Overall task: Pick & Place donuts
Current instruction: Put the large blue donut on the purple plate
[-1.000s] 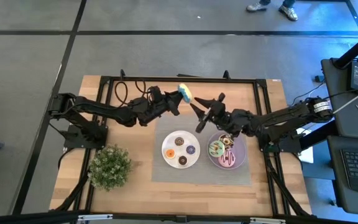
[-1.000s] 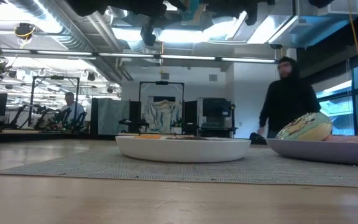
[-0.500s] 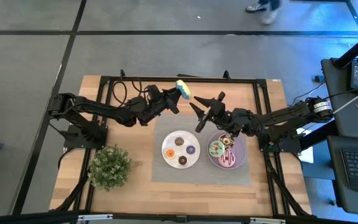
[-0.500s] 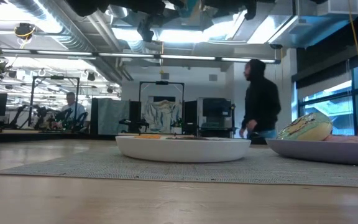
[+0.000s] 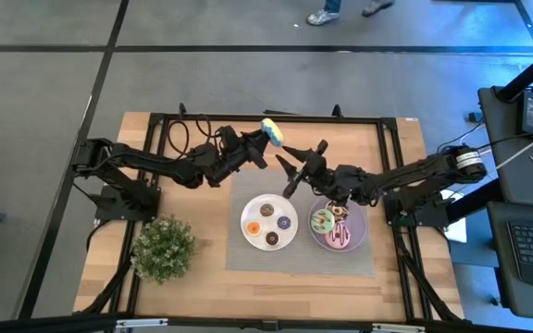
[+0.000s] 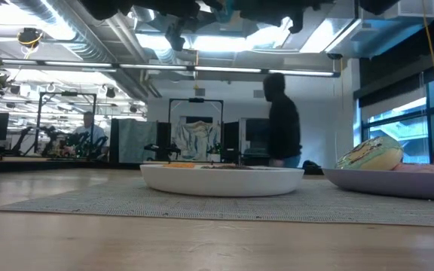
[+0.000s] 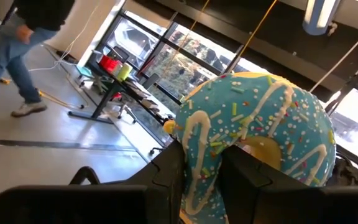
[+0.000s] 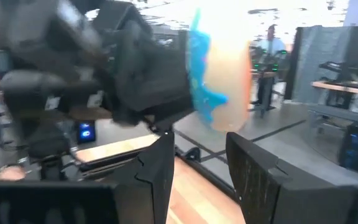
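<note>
The blue-iced donut [image 5: 272, 132] with white zigzag lines and sprinkles [image 7: 253, 124] is up in the air over the table's far middle, in my left gripper [image 7: 210, 183]. My right gripper [image 5: 300, 157] is open just to its right, pointing at it; in the right wrist view the donut [image 8: 219, 74] and the left gripper [image 8: 135, 68] show beyond my open fingers. Tiny donuts lie on the white plate [image 5: 252, 209]. The green donut [image 5: 321, 221] and a pink one [image 5: 340, 240] lie on the purple plate [image 5: 363, 225]. My left gripper pinches the blue donut between its two fingers on one side of the ring [image 7: 201, 165], at its lower edge. The fingers [image 7: 166, 177] come slanting up from the table's left. The donut is lifted clear and stands on edge above the fingers.
A grey mat [image 5: 239, 259] lies under both plates. A potted green plant [image 5: 163, 248] stands at the near left corner. A black frame [image 5: 266, 117] runs round the table. In the low view the white plate [image 6: 221, 179] and purple plate [image 6: 394, 182] show; a person [image 6: 281, 120] walks behind.
My left gripper has raised the blue donut a little toward the far edge. My right gripper has shifted slightly left toward the donut, staying open. A person has walked from right to left in the room behind.
</note>
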Controlling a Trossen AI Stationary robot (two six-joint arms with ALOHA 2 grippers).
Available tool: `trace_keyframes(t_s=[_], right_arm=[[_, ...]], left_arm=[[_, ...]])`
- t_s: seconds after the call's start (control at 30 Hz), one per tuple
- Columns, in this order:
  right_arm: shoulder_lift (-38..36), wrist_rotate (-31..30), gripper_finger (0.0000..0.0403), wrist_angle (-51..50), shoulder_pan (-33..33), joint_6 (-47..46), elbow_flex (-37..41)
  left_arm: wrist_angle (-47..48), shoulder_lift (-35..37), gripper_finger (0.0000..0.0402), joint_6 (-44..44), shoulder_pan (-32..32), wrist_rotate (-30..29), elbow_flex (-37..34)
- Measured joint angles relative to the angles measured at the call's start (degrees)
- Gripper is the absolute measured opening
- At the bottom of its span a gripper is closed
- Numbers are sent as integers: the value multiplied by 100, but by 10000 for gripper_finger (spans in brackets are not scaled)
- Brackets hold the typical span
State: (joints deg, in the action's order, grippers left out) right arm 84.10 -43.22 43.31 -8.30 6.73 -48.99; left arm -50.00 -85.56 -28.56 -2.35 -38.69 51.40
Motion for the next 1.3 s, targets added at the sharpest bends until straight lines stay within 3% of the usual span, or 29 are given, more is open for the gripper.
trace_keyframes(t_s=[0.27,0.4,0.7,1.1,1.3], right_arm=[[264,-103,147,-18,6,626,-625],[417,-617,147,-486,23,706,-987],[559,-844,143,-662,27,708,-1169],[557,-1025,31,-643,29,851,-1169],[557,-1020,15,-645,31,882,-1169]], left_arm=[[-34,7,81,68,-2,-38,0],[-22,11,81,79,-5,-70,0],[0,11,81,224,0,21,0],[2,11,81,93,6,-19,0],[4,9,82,243,7,11,0]])
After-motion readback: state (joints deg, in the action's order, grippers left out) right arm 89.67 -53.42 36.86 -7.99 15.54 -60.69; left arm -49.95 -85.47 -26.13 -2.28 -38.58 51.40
